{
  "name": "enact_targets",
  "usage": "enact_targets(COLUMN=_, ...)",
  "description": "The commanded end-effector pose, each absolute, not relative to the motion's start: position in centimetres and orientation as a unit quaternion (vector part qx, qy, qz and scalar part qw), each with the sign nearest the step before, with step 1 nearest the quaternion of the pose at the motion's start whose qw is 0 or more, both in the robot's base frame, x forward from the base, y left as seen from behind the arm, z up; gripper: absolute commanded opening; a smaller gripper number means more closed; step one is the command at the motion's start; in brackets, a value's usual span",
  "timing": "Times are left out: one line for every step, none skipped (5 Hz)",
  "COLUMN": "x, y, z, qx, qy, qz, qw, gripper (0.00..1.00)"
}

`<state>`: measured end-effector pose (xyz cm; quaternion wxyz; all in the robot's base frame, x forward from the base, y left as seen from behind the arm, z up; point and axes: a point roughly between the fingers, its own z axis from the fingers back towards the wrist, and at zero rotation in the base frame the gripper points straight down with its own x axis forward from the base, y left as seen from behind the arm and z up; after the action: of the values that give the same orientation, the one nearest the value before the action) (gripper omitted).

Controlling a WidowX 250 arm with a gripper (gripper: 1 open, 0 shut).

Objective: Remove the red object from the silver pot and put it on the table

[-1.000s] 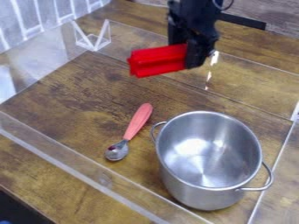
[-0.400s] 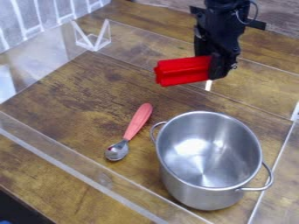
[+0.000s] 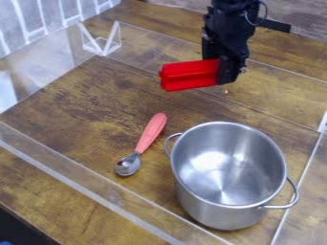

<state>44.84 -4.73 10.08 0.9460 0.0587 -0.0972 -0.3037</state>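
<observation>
The red object (image 3: 192, 75), a bright red block, hangs in the air above the far part of the table (image 3: 90, 105). My gripper (image 3: 227, 65) is shut on the block's right end, the black arm reaching down from the top of the view. The silver pot (image 3: 231, 175) stands at the front right, below and nearer than the block, and its inside looks bare.
A metal spoon with a pinkish-red handle (image 3: 143, 142) lies just left of the pot. Clear acrylic walls (image 3: 52, 144) run along the table's edges, and a clear triangular stand (image 3: 99, 38) sits at the back left.
The gripper with the red block swung right, then came back a little to the left and slightly up. Pot and spoon stayed where they were.
</observation>
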Motion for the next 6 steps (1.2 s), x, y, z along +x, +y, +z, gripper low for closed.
enact_targets(x=44.2, y=-5.0, z=14.3, qx=0.073, qy=-0.146, qz=-0.262, qw=0.951, gripper=0.0)
enact_targets(x=42.5, y=-5.4, z=15.6, qx=0.09, qy=-0.149, qz=-0.213, qw=0.962, gripper=0.0)
enact_targets(x=41.2, y=-4.4, z=17.2, qx=0.099, qy=-0.15, qz=-0.196, qw=0.964, gripper=0.0)
enact_targets(x=39.3, y=-2.4, z=17.6, qx=0.097, qy=-0.148, qz=-0.172, qw=0.969, gripper=0.0)
enact_targets(x=38.0, y=1.6, z=17.1, qx=0.105, qy=-0.138, qz=-0.092, qw=0.98, gripper=0.0)
enact_targets(x=37.3, y=6.0, z=16.2, qx=0.114, qy=-0.132, qz=-0.028, qw=0.984, gripper=0.0)
